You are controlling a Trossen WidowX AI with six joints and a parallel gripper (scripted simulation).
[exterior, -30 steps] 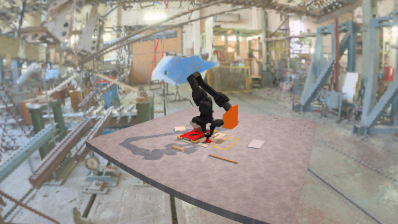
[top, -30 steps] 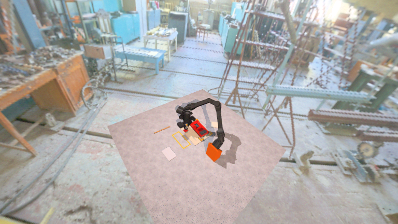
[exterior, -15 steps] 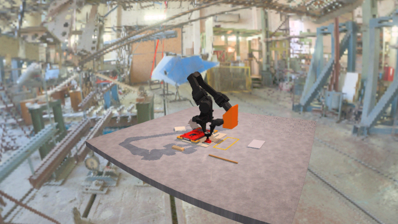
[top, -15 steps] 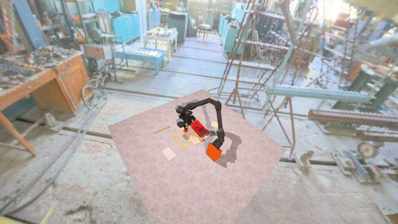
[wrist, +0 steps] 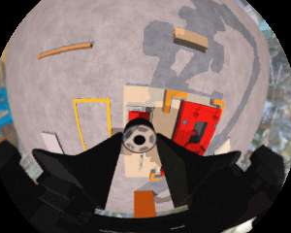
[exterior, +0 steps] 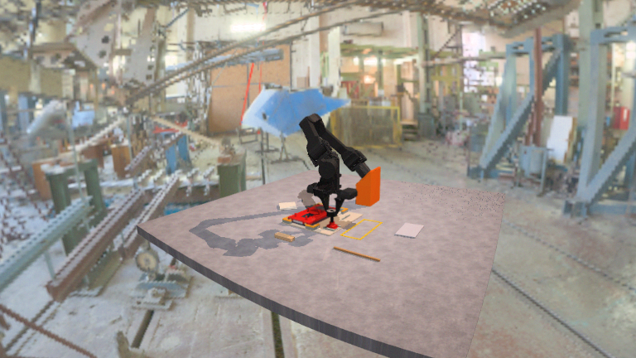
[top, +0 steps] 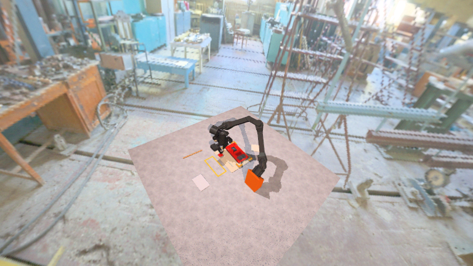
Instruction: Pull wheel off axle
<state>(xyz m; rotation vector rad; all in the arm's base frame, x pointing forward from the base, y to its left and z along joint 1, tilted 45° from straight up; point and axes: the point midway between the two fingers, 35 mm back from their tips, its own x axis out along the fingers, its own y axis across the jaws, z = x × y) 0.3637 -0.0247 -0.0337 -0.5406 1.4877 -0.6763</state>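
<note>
My gripper [top: 220, 150] [exterior: 330, 211] [wrist: 140, 136] points down and is shut on the wheel [wrist: 141, 138], a small round grey disc with a dark hub. It holds the wheel a little above the small red axle base [exterior: 331, 225] at the edge of a beige board. The axle itself is hidden under the wheel in the wrist view. The marked area [top: 211, 167] [exterior: 371, 220] [wrist: 75, 123], a yellow rectangle outline on the table, lies just beside the board, apart from the gripper.
A red toy car body [top: 236, 152] [exterior: 306, 215] [wrist: 196, 126] lies on the board. A wooden block [exterior: 284, 236] [wrist: 190, 38], a thin stick [top: 192, 154] [exterior: 356, 253] [wrist: 64, 50] and a white card [top: 200, 182] [exterior: 408, 229] lie around. The arm's orange base [top: 253, 180] [exterior: 368, 186] stands nearby.
</note>
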